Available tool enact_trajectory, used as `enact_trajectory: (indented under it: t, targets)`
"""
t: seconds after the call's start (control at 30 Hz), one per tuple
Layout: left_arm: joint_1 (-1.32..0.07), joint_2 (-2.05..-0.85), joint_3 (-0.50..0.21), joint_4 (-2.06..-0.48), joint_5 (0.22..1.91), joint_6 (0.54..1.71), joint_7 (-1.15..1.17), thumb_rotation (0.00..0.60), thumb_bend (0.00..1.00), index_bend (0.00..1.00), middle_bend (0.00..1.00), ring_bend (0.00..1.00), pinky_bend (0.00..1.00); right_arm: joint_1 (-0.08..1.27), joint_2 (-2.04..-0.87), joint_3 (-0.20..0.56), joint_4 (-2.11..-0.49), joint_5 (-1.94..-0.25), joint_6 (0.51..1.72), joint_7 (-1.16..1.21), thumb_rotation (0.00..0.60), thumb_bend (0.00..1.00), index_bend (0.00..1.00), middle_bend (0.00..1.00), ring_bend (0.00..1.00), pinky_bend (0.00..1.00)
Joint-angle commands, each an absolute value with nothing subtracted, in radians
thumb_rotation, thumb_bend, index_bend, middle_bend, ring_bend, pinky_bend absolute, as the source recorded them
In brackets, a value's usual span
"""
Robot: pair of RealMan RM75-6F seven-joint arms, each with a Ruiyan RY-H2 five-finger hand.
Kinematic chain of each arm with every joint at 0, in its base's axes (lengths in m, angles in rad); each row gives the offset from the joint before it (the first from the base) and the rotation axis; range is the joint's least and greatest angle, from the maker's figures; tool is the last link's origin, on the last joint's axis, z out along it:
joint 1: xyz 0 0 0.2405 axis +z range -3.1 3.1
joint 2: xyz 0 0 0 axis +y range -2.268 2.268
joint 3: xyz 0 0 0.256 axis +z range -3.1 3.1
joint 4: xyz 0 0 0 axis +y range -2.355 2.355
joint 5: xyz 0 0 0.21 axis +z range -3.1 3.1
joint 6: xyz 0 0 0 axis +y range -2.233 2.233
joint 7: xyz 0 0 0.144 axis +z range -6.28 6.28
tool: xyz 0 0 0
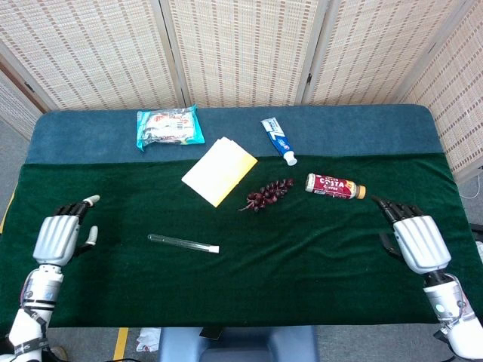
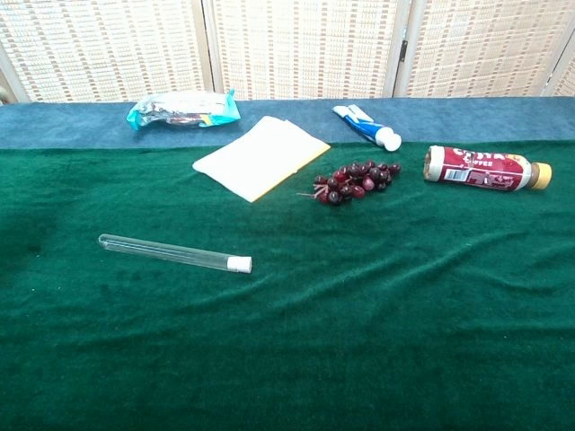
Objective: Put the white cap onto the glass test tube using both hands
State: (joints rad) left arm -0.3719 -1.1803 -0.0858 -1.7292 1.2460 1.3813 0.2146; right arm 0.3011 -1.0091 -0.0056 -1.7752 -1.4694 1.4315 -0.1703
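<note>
Glass test tube (image 1: 183,243) lies flat mid-worktop w/ white cap (image 1: 215,248) already on its right end, so keep left hand (image 1: 59,239) & right hand (image 1: 417,241), both empty w/ fingers apart, well off it.

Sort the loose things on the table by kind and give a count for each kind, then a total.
Lab ware: 1, capped test tube
Food and drink: 3, snack pack, grapes, bottle
Toiletries: 1, toothpaste
Paper: 1, yellow pad
Total: 6
</note>
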Motion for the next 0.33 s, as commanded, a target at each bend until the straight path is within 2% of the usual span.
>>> enact_trajectory:
  t: [0.03, 0.33]
  targets:
    - [-0.3, -1.151, -0.057, -1.712, 1.306, 1.465, 0.159, 0.6, 0.52, 0.21, 0.29, 0.25, 0.24, 0.241, -1.038, -0.024, -1.725, -1.485, 1.491, -0.149, 0.6, 0.53, 0.08, 0.14, 0.14, 0.18]
    - [-0.181, -1.167, 0.002, -1.692, 1.415, 1.595, 0.125, 0.6, 0.52, 0.23, 0.28, 0.25, 0.21, 0.141, -1.073, -0.039, -1.637, -1.498, 1.565, -0.035, 0.6, 0.53, 0.08, 0.13, 0.13, 0.16]
